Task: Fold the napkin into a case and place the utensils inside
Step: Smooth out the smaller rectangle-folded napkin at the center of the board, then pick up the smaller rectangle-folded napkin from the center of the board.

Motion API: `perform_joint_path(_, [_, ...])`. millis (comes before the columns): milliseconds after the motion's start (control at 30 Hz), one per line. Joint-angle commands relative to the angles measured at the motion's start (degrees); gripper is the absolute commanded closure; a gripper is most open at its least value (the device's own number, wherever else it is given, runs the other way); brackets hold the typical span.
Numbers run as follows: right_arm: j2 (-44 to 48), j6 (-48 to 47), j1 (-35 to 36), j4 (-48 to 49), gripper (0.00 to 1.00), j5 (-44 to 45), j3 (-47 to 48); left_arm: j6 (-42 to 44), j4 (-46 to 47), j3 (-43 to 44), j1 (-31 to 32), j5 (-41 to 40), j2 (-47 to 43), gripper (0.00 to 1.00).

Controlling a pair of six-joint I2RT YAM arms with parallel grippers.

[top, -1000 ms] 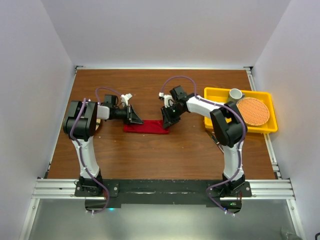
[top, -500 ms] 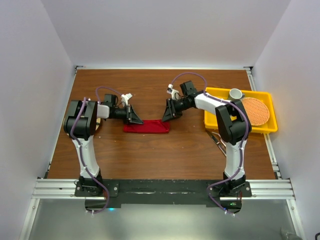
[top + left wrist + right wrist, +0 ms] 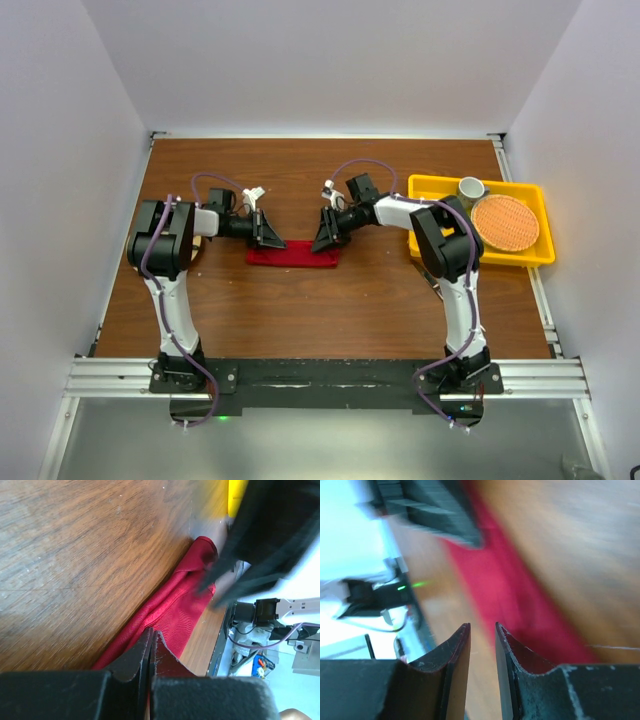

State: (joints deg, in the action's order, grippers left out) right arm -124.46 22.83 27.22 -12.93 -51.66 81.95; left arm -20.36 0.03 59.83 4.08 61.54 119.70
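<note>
We see the left pincer [image 3: 268,237] clenched on the left end of the napkin [image 3: 296,257], which lies folded in the middle of the table [image 3: 300,310]. The right pincer [image 3: 325,238] stands a little open (nothing between its fingers) at the right end.

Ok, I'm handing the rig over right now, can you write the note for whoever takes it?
Left gripper: shut on the napkin's left end.
Right gripper: slightly open, empty, over its right end.
Done: napkin folded into a narrow strip.
Left: get the utensils inside. I can't make them out clearly, and none show in the napkin.
</note>
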Motion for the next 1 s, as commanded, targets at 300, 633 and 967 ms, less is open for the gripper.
perform_joint_path(300, [1.41,-3.06,-2.26,-3.60,0.61,-1.24,4.26,5.68,-4.69,-0.60,-0.56,-9.24,4.49,1.00])
perform_joint_path(633, [-0.86,-34.57,-0.86,-26.44,0.39,8.40,25.44,9.46,-6.10,-0.16,-0.21,-9.59,5.45,1.00])
perform_joint_path(967, [-7.11,-45.24,2.84,-29.35,0.36,11.05,27.38,13.24,-9.79,2.30,2.34,-9.94,5.98,1.00])
